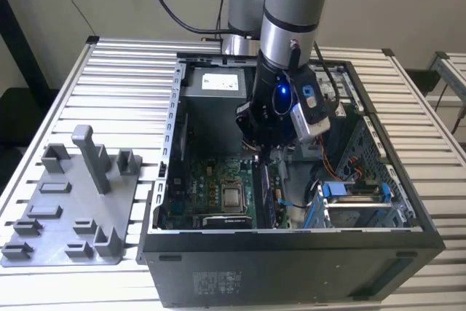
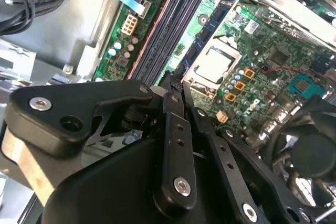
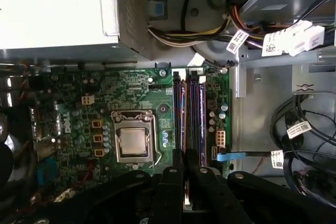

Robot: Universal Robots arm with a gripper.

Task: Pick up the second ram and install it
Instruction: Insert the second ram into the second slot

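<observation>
My gripper [image 1: 263, 152] reaches down inside the open computer case [image 1: 170, 180], right over the memory slots [image 3: 189, 114] beside the processor socket [image 3: 132, 142]. Its black fingers [image 3: 170, 192] stand close together, and a thin pale-edged strip between them looks like the second ram [image 3: 185, 196] seen edge-on, lined up with the slots. In the second wrist view the fingertips [image 2: 173, 85] end just short of the long dark slots [image 2: 165, 30]. Whether the stick sits in a slot, I cannot tell.
A grey fixture tray [image 1: 73, 209] with upright posts lies on the slatted table at the exterior view's left. The grey power supply [image 1: 218, 85] fills the case's far end. Cable bundles [image 3: 294, 129] and drive cages [image 1: 357, 202] crowd the side beyond the slots.
</observation>
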